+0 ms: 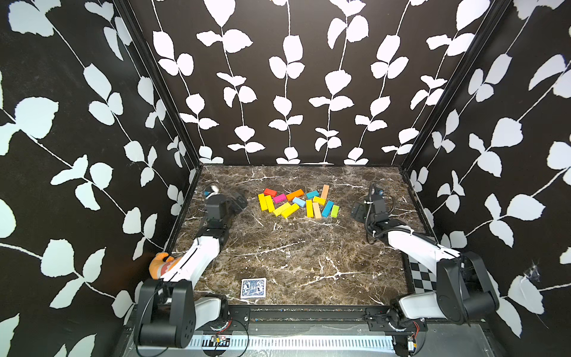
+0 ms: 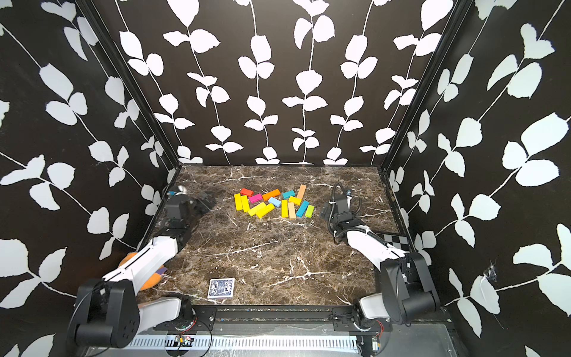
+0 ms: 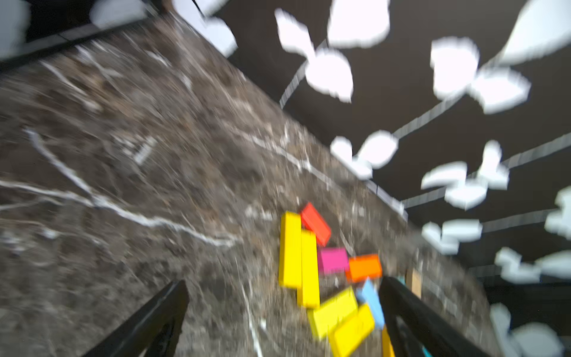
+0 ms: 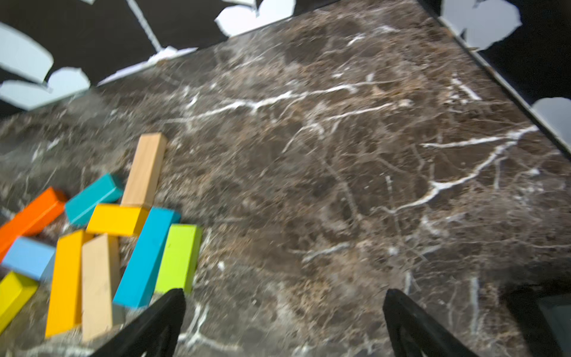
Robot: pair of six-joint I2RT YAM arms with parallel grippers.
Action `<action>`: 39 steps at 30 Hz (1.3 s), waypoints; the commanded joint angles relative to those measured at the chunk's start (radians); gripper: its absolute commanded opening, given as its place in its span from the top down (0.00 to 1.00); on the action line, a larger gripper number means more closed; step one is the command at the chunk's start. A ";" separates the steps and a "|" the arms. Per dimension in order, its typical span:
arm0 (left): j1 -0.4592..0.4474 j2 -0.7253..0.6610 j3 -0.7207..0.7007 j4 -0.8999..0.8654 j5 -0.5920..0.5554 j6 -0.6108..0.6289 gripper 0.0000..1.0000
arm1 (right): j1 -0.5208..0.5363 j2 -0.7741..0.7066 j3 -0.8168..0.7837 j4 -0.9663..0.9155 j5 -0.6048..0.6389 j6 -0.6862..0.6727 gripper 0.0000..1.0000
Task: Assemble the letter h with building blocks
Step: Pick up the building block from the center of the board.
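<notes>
The black base joints of the left arm (image 1: 167, 312) and the right arm (image 1: 463, 290) stand at the near edge of the desk (image 1: 293, 253). Between them, on its near part, lies a blue-patterned playing card (image 1: 253, 288), well apart from everything else. The building blocks (image 1: 298, 202) lie toward the far middle of the dark, white-veined desk in both top views: a loose, unordered scatter of small bars in solid colours, all lying flat. At the cluster's left end two yellow bars (image 1: 262, 201) lie side by side, with a red bar (image 1: 270, 192) just beyond them. A pink bar (image 1: 279, 198) and an orange bar (image 1: 294, 195) follow. Two slanted yellow bars (image 1: 290, 210) lie together on the camera side. A light blue bar (image 1: 298, 201) sits mid-cluster. Toward the right end come a teal bar (image 1: 312, 194), a tan bar (image 1: 324, 191) farthest back and a short yellow bar (image 1: 319, 200). Next lies a row with long sides nearly parallel: a yellow-orange bar (image 1: 309, 208), a second tan bar (image 1: 317, 210), a bright blue bar (image 1: 327, 208) and a green bar (image 1: 335, 210). The left jaws, near the cluster's left end, stand spread with nothing between them, though the left wrist view is blurred. The right jaws, near the green bar, stand spread over bare desk.
</notes>
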 commanded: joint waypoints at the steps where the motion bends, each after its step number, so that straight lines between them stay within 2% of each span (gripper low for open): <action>1: -0.088 0.040 0.099 -0.170 0.086 0.124 0.09 | 0.082 0.031 0.044 -0.051 0.010 -0.053 0.01; 6: -0.192 0.189 0.207 -0.215 0.183 0.233 0.21 | 0.202 0.079 0.087 -0.075 0.027 -0.151 0.01; 12: -0.309 0.364 0.397 -0.395 0.176 0.404 0.25 | 0.244 0.097 0.085 -0.041 -0.097 -0.194 0.01; 19: -0.347 0.497 0.437 -0.420 0.230 0.475 0.26 | 0.243 0.100 0.073 -0.013 -0.127 -0.181 0.01; 23: -0.382 0.554 0.466 -0.462 0.183 0.495 0.25 | 0.243 0.104 0.070 -0.007 -0.123 -0.167 0.01; 31: -0.381 0.658 0.520 -0.466 0.142 0.505 0.25 | 0.241 0.100 0.064 -0.006 -0.109 -0.160 0.01; 39: -0.375 0.754 0.611 -0.474 0.044 0.515 0.24 | 0.240 0.078 0.049 0.007 -0.103 -0.154 0.01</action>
